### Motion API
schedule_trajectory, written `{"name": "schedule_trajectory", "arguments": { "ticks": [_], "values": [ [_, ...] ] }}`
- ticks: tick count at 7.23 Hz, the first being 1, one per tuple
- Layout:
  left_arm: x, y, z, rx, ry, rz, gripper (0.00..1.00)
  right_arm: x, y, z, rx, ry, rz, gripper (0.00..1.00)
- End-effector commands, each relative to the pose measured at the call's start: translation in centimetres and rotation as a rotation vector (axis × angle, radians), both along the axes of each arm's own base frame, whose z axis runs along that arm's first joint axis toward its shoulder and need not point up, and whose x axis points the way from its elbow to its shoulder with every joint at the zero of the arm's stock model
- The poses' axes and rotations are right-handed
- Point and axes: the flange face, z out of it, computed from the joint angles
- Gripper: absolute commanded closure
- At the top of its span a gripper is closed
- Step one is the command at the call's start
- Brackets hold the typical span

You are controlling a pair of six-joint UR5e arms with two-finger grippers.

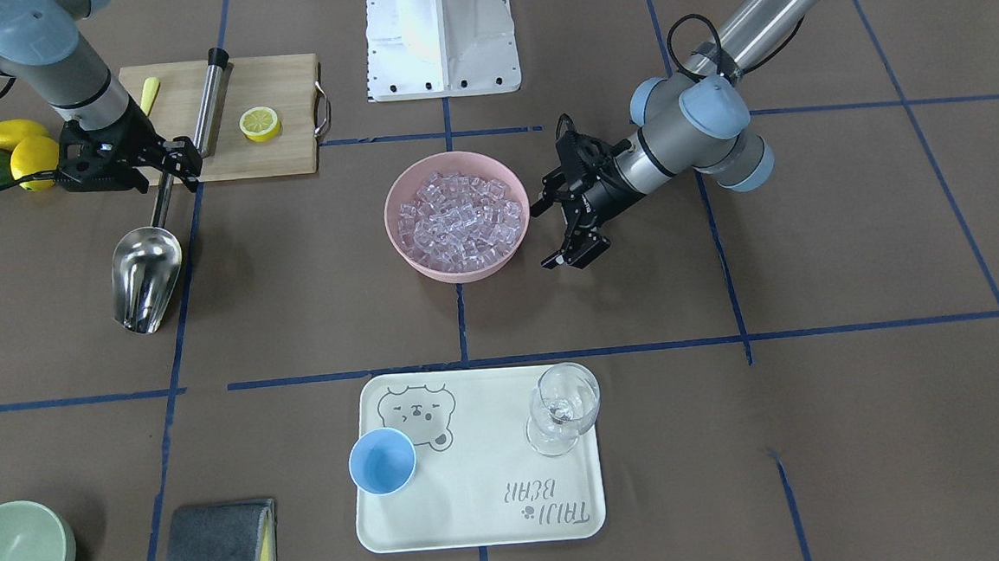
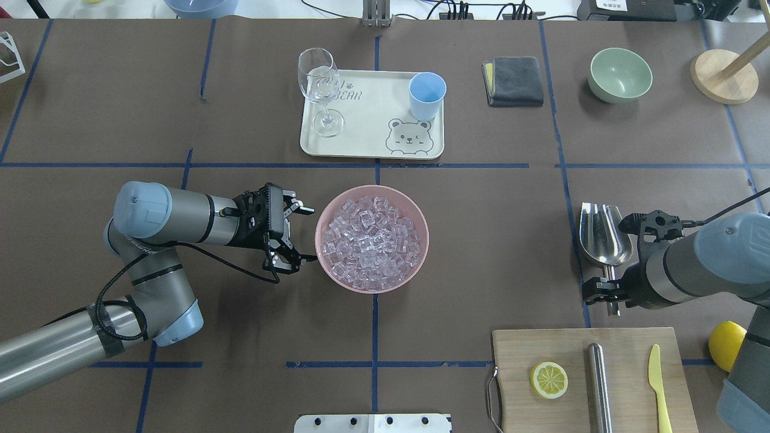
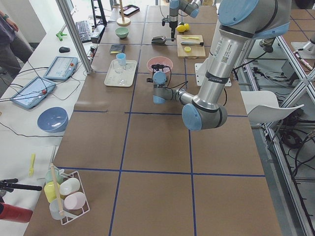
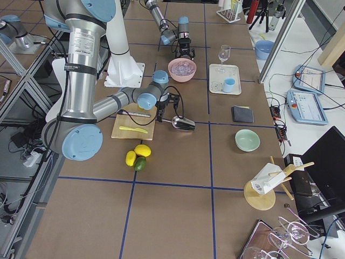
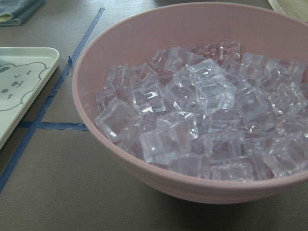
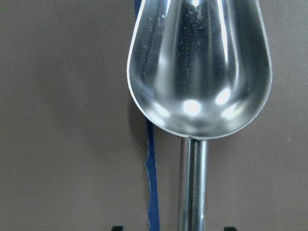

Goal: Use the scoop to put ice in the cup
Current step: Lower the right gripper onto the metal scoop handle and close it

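At the overhead view's lower right, the right gripper (image 2: 610,293) straddles the handle of the scoop (image 2: 604,237), fingers apart and not touching it. The scoop lies flat on the table. At mid-frame, the left gripper (image 2: 302,234) is spread wide just beside the pink bowl (image 2: 421,258), which is heaped with ice (image 2: 370,240). Farther off, at upper centre, the blue cup (image 2: 427,96) stands upright on the tray (image 2: 367,120).
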Motion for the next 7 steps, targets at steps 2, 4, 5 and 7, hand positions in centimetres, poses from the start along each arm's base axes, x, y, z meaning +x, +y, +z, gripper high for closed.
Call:
{"name": "schedule_trajectory", "arguments": {
  "ticks": [2,4,5,7],
  "values": [
    [0.02,-0.01,-0.07,0.001,0.001,0.000,0.00,-0.73,0.95,0.99,-0.006,0.025,-0.024,0.53],
    [-0.05,-0.09,-0.07,0.001,0.001,-0.002,0.00,-0.82,1.05,1.32,-0.010,0.031,-0.027,0.67],
    [0.02,-0.01,-0.07,0.001,0.001,0.000,0.00,-0.72,0.96,1.24,-0.009,0.030,-0.024,0.86],
    [-0.02,0.01,-0.16,0.002,0.004,0.000,0.00,-0.10,0.30,1.16,-0.007,0.029,-0.006,1.00]
  ]
}}
